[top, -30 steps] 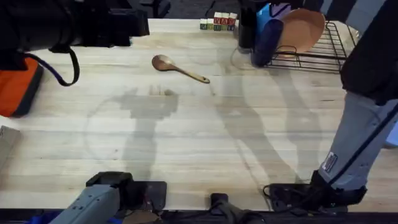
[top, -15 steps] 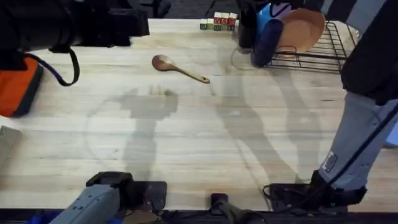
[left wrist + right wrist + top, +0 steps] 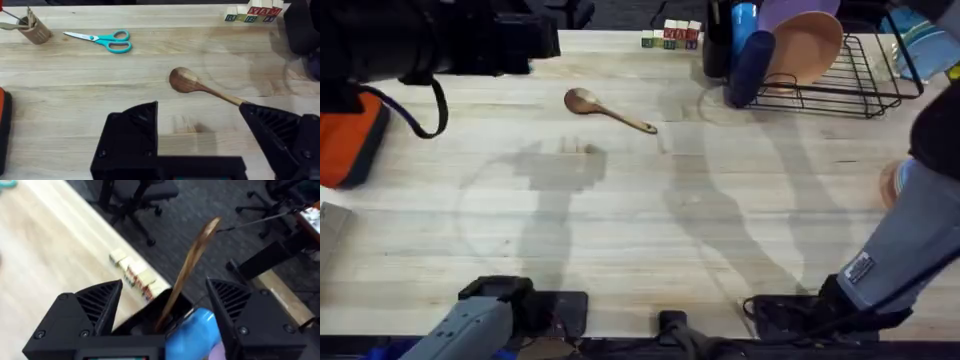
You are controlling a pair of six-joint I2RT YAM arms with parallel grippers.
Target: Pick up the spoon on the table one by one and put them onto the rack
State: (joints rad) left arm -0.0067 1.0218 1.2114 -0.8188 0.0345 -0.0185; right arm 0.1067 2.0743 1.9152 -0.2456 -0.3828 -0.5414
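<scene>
A brown wooden spoon (image 3: 605,108) lies flat on the pale table (image 3: 650,220), bowl to the left, left of the black wire rack (image 3: 860,85). In the left wrist view this spoon (image 3: 192,82) lies just beyond my left gripper (image 3: 199,106), which is open above the wood, and the handle's end reaches toward one fingertip. My left arm (image 3: 440,40) looms dark at the upper left. My right gripper (image 3: 164,282) is open. A second wooden spoon (image 3: 192,255) stands tilted between its spread fingers, untouched, its lower end hidden beside a blue cup (image 3: 195,330).
The rack holds a tan plate (image 3: 805,45), a dark blue plate (image 3: 750,65) and the blue cup (image 3: 745,18). Lettered blocks (image 3: 672,35) line the far edge. Teal scissors (image 3: 102,40) and a small wooden utensil cup (image 3: 35,31) sit at far left. An orange object (image 3: 345,140) lies left.
My right arm has pulled back to the right, away from over the rack, uncovering the rack's right end. The spoon on the table and my left arm have not moved.
</scene>
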